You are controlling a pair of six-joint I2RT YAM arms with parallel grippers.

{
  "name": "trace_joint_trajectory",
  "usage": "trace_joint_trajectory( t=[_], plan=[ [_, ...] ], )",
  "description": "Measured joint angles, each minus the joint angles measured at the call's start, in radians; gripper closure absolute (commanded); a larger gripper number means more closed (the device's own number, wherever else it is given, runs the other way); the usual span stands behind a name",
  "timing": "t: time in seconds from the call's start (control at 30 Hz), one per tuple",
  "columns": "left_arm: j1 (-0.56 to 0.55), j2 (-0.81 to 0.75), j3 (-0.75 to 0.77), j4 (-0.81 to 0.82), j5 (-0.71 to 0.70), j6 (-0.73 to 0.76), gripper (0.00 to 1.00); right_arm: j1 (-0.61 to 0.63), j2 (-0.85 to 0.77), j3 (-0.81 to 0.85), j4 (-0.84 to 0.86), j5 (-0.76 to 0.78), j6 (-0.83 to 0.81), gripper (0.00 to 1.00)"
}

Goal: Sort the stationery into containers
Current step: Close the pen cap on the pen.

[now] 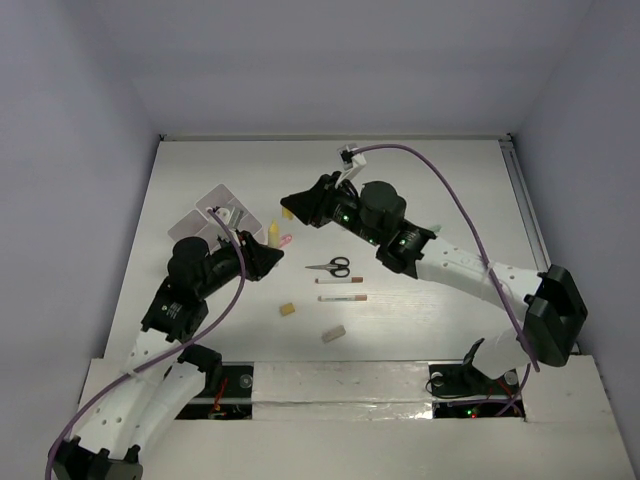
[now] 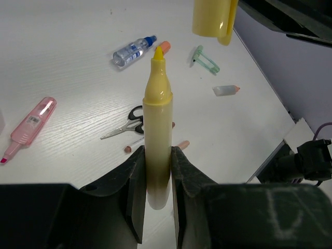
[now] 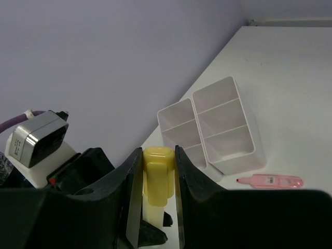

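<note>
Left end effector (image 1: 268, 250) is clenching a yellow highlighter (image 1: 273, 232) above the desk (image 1: 420, 190). In the top view it is hanging just right of the white tray (image 1: 205, 200). My right end effector (image 1: 288, 208) is hovering close beyond the highlighter. Scissors (image 1: 333, 266) and a pink highlighter (image 1: 286, 240) are lying on the desk nearby.

In the left wrist view, I am gripping the highlighter low on its barrel, with both fingers pressing its sides. Its long axis is running roughly upright, across my fingers. The bare felt tip is pointing up, toward the yellow cap (image 2: 212, 18) at the top of this view, near it but not touching.

In the right wrist view, my right end effector is grasping that cap across its width. The cap's closed end is facing the camera and its mouth is hidden. The tray is sitting beyond it on the desk.

I am judging both pieces to be light, stiff plastic, smooth enough to slip. The barrel's middle is offering the steadiest hold. The wet tip is best kept from touching anything.
</note>
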Motion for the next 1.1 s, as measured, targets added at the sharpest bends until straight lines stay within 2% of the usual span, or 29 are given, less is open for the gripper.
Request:
trace_joint_trajectory(
  t=[0.6,1.1],
  plan=[
    [0.000,0.012,0.000,-0.006,-0.034,0.000,1.00,0.049,0.132,0.089,0.025,0.097,-0.022,1.00],
    [0.000,0.009,0.000,-0.007,-0.042,0.000,1.00,0.085,0.140,0.108,0.016,0.124,-0.045,1.00]
  ],
)
